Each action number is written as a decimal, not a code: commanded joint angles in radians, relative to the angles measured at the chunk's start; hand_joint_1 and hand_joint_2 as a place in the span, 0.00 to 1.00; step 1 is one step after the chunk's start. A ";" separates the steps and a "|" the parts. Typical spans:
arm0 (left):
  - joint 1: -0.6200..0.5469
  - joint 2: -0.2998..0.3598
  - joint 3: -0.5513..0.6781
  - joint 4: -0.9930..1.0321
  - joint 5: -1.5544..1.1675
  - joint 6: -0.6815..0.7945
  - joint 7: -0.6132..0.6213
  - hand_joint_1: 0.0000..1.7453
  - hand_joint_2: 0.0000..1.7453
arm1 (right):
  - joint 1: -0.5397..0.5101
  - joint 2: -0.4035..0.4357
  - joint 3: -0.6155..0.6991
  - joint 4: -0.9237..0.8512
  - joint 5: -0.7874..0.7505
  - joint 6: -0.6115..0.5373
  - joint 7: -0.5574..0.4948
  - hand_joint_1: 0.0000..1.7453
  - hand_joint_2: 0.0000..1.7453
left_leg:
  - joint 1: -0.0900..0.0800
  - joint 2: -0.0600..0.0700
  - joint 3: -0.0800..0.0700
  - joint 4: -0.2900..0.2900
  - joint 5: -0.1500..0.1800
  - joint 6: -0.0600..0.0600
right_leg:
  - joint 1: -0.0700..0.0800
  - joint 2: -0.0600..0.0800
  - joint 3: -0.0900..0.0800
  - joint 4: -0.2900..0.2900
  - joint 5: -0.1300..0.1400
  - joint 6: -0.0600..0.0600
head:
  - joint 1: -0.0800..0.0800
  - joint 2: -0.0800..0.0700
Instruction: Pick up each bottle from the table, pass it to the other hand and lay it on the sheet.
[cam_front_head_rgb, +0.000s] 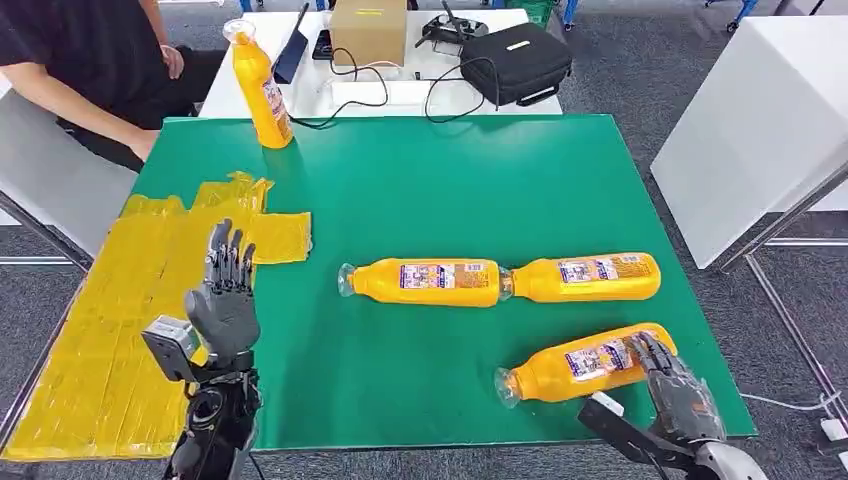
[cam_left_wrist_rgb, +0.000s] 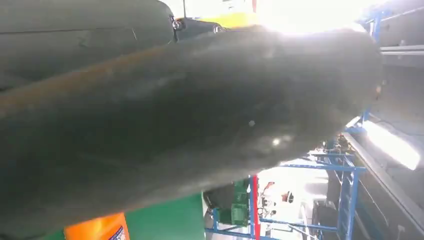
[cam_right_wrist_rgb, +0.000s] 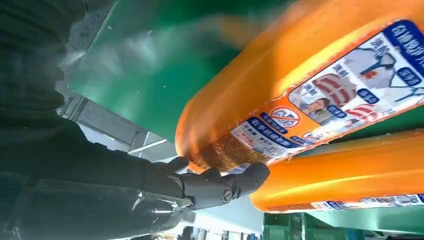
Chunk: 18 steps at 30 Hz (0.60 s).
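Three orange bottles lie on the green table (cam_front_head_rgb: 420, 180): two end to end in the middle (cam_front_head_rgb: 425, 282) (cam_front_head_rgb: 590, 277), and a third bottle (cam_front_head_rgb: 580, 365) slanted near the front right edge. My right hand (cam_front_head_rgb: 672, 385) is open beside this third bottle at its base end. In the right wrist view its dark fingers (cam_right_wrist_rgb: 220, 185) stretch out beside the bottle's base end (cam_right_wrist_rgb: 310, 95). An upright bottle (cam_front_head_rgb: 262, 90) stands at the far left corner. The yellow sheet (cam_front_head_rgb: 110, 320) covers the table's left side. My left hand (cam_front_head_rgb: 225, 290) hovers above the sheet's edge, fingers apart, holding nothing.
A person (cam_front_head_rgb: 90, 60) sits at the far left, an arm resting by the table corner. Behind stands a white table (cam_front_head_rgb: 400, 95) with a cardboard box (cam_front_head_rgb: 368, 30), a black bag (cam_front_head_rgb: 515, 62) and cables. A white cabinet (cam_front_head_rgb: 760, 120) stands to the right.
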 joint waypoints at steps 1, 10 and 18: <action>-0.032 -0.001 -0.017 0.055 0.001 0.004 0.002 0.00 0.00 | -0.007 0.025 -0.037 0.009 0.002 0.010 -0.002 0.00 1.00 | 0.000 -0.002 0.005 0.000 -0.002 0.002 | 0.000 -0.001 0.006 0.000 -0.003 -0.003 | 0.000 0.000; -0.058 -0.011 -0.039 0.027 0.010 0.014 0.046 0.00 0.00 | -0.033 0.055 -0.013 0.023 0.040 0.013 -0.004 0.00 1.00 | 0.000 -0.002 0.005 0.000 -0.002 0.002 | 0.000 0.000 0.005 0.001 -0.002 -0.003 | 0.000 0.000; -0.051 -0.011 -0.024 0.017 0.010 0.015 0.059 0.00 0.00 | -0.044 0.049 0.012 0.005 0.055 -0.002 0.005 0.00 1.00 | 0.000 0.000 0.005 0.000 -0.002 0.002 | 0.000 0.001 0.005 0.000 -0.002 -0.003 | 0.000 0.000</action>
